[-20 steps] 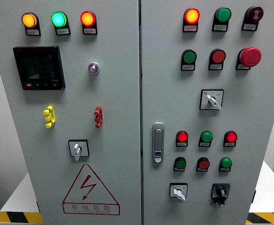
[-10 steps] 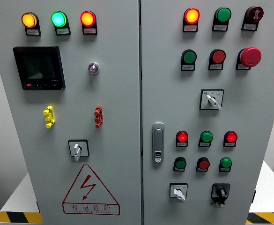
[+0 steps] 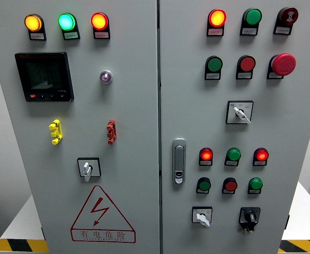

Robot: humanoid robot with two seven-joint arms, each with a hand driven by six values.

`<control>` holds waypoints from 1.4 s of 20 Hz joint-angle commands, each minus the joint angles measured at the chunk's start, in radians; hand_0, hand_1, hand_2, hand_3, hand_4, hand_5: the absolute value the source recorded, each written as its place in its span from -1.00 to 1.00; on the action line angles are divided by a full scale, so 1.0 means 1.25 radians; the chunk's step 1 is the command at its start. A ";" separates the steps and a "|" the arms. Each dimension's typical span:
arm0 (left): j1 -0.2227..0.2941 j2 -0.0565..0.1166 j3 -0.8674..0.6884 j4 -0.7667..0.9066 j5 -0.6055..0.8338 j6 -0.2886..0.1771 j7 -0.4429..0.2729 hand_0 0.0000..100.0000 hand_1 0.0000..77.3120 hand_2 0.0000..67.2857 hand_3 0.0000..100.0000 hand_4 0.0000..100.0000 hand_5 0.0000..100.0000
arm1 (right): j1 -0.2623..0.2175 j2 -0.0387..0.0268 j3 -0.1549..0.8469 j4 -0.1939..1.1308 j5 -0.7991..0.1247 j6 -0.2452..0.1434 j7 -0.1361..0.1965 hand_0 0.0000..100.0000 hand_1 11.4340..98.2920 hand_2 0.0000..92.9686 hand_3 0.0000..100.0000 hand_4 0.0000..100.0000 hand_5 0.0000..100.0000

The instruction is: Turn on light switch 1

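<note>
Head view: grey cabinet (image 3: 133, 127), lit lamps, switches; switch labels unreadable.

Bright even light, sharp focus, faint reflection on dark display (image 3: 44, 76)

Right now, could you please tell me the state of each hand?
Left hand: not in view, so its state cannot be told.
Right hand: not in view either, so the same holds.

grey cabinet (image 3: 139, 127) with switches, lamps
</note>
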State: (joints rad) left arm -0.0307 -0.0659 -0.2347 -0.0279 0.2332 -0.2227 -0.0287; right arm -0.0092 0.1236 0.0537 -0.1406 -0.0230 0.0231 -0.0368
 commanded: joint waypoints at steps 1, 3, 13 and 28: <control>0.001 0.000 -0.231 -0.003 0.217 -0.002 0.002 -1.00 -1.00 -0.97 -1.00 -1.00 -1.00 | 0.000 0.0005 0.000 0.000 0.000 0.000 0.000 -1.00 -0.80 -1.00 -0.60 -0.61 -0.79; 0.002 -0.001 -0.430 -0.003 0.421 -0.003 0.002 -1.00 -1.00 -0.97 -1.00 -1.00 -1.00 | 0.000 0.0005 0.000 0.000 0.000 -0.001 0.000 -1.00 -0.80 -1.00 -0.60 -0.61 -0.79; 0.002 -0.009 -1.022 -0.005 0.936 -0.013 -0.004 -1.00 -1.00 -0.95 -1.00 -1.00 -1.00 | 0.000 0.0005 0.000 0.000 0.000 -0.001 0.000 -1.00 -0.80 -1.00 -0.60 -0.61 -0.79; 0.009 -0.003 -1.001 -0.222 0.968 -0.013 -0.118 -1.00 -0.89 -0.90 -1.00 -1.00 -1.00 | 0.000 0.0005 0.000 0.000 0.000 0.000 0.000 -1.00 -0.80 -1.00 -0.60 -0.61 -0.79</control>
State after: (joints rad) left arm -0.0226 -0.0675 -1.4852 -0.2508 1.4493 -0.2413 -0.1799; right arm -0.0092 0.1240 0.0537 -0.1412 -0.0230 0.0230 -0.0368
